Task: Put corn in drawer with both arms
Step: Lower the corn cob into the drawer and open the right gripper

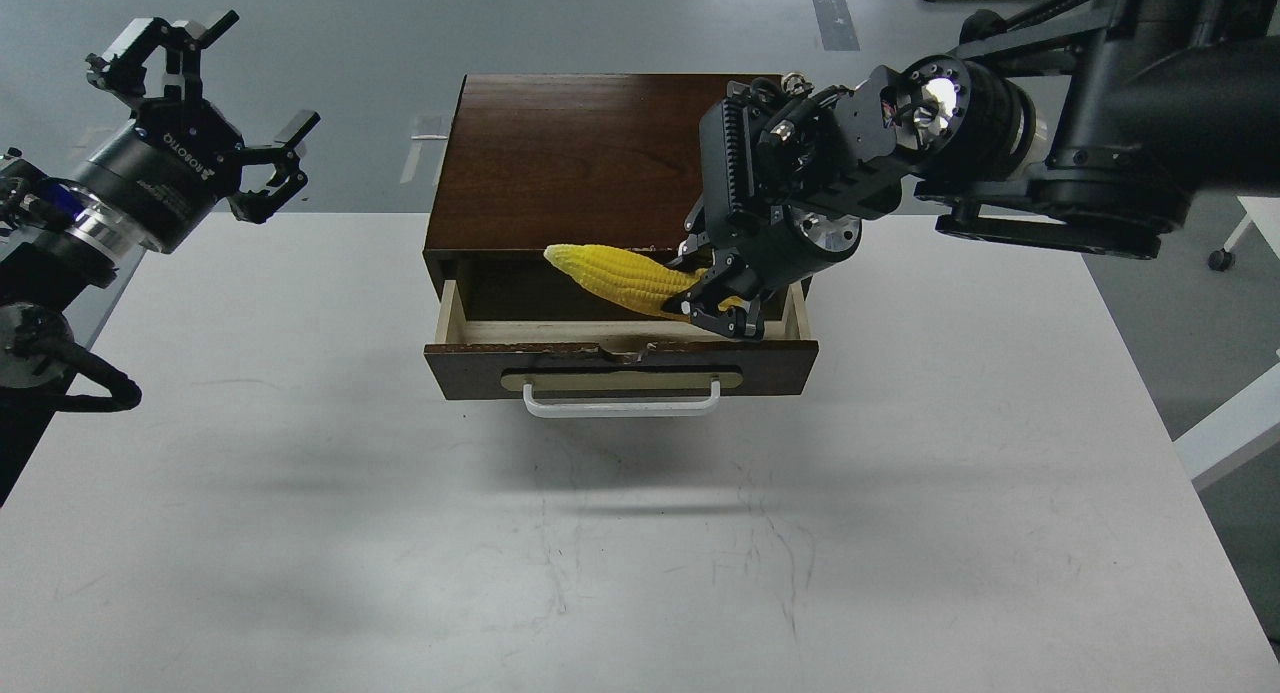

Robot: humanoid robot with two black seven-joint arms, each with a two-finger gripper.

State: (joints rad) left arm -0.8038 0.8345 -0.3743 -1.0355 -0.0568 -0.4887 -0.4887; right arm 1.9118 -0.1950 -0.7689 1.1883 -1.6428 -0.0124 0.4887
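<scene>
The dark brown wooden box (560,163) stands at the table's far middle with its drawer (620,358) pulled open toward me, pale interior and white bar handle (622,401) showing. My right gripper (722,298) is shut on the thick end of the yellow corn (620,276). It holds the corn over the right part of the open drawer, pointed tip aimed left and slightly up. My left gripper (215,103) is open and empty, raised beyond the table's far left edge, well apart from the drawer.
The white table (640,533) spreads in front of the drawer, with scuff marks. A white furniture piece (1235,428) stands off the table's right edge. Grey floor lies behind the box.
</scene>
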